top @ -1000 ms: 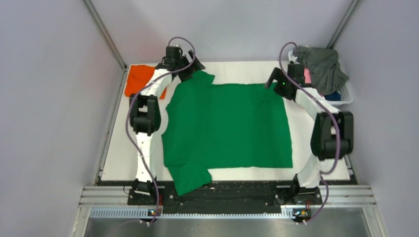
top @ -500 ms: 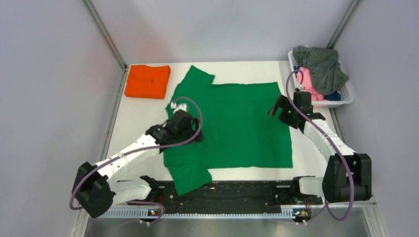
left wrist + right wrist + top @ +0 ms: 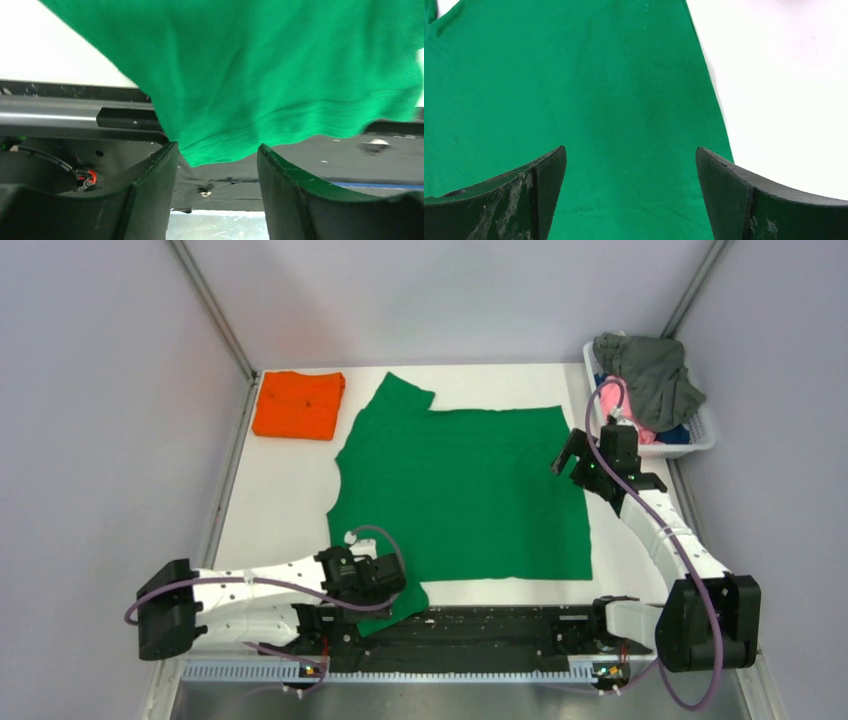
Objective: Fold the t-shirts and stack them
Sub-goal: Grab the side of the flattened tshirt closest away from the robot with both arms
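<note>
Left pincer [image 3: 217,150] is sitting low at the near edge of the white table [image 3: 270,510], its dark fingers [image 3: 155,175] standing partly apart and straddling the hem of the near sleeve [image 3: 280,100] of the bright green cotton t-shirt [image 3: 460,490]. One finger is brushing the cloth, but a gap is showing, so nothing is clamped yet. That sleeve is drooping over the table's front edge, which is likely why the pincer is placed there: the sleeve needs lifting inward for a first fold. Across the shirt, the right pincer [image 3: 630,150] is hovering above its right-hand edge, spread wide and holding nothing, probably posted to take that side. The shirt itself is lying flat across the middle of the table. Further out, a folded orange t-shirt [image 3: 298,405] is waiting in the far left corner as the stack's base, and a grey tee [image 3: 650,375] and a pink tee [image 3: 628,410] are heaping in the white plastic basket [image 3: 700,440] at far right.
</note>
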Robot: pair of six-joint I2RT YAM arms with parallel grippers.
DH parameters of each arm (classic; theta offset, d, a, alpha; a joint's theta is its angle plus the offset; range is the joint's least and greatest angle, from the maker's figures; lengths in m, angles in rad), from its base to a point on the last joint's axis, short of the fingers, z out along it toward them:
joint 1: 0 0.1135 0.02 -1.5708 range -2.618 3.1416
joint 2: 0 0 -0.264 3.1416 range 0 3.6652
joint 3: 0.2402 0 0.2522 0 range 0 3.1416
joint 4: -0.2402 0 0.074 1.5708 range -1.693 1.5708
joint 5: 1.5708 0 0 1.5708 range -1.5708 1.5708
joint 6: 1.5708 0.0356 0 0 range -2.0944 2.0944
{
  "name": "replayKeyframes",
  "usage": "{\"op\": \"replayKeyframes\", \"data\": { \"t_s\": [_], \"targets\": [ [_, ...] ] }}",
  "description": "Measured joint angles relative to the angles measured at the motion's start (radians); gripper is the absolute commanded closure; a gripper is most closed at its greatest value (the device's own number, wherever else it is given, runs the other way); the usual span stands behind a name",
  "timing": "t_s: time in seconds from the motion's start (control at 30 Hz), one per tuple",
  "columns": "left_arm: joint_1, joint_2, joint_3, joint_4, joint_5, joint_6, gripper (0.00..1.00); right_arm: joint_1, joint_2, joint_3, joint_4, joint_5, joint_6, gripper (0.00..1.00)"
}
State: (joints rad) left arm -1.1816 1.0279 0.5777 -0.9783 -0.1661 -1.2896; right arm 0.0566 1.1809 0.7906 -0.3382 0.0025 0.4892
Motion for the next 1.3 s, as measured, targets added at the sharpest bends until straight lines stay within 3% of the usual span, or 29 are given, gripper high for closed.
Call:
{"op": "replayKeyframes", "data": {
  "t_s": [0.27, 0.33, 0.4, 0.6, 1.3],
  "targets": [
    [-0.063, 0.078, -0.049, 0.010, 0.072, -0.108, 0.59, 0.000, 0.000, -0.003, -0.006, 0.037, 0.000, 0.01],
    [-0.064, 0.076, -0.050, 0.014, 0.072, -0.124, 0.72, 0.000, 0.000, -0.008, -0.008, 0.048, 0.001, 0.02],
    [-0.064, 0.075, -0.051, 0.017, 0.068, -0.137, 0.99, 0.000, 0.000, -0.012, -0.014, 0.054, 0.003, 0.01],
    [-0.067, 0.042, -0.051, 0.027, 0.034, -0.154, 1.00, 0.000, -0.047, -0.043, -0.044, 0.075, 0.048, 0.02],
    [-0.049, -0.253, -0.021, 0.195, -0.138, -0.036, 1.00, 0.000, -0.575, -0.331, -0.448, 0.056, 0.309, 0.11]
  ]
}}
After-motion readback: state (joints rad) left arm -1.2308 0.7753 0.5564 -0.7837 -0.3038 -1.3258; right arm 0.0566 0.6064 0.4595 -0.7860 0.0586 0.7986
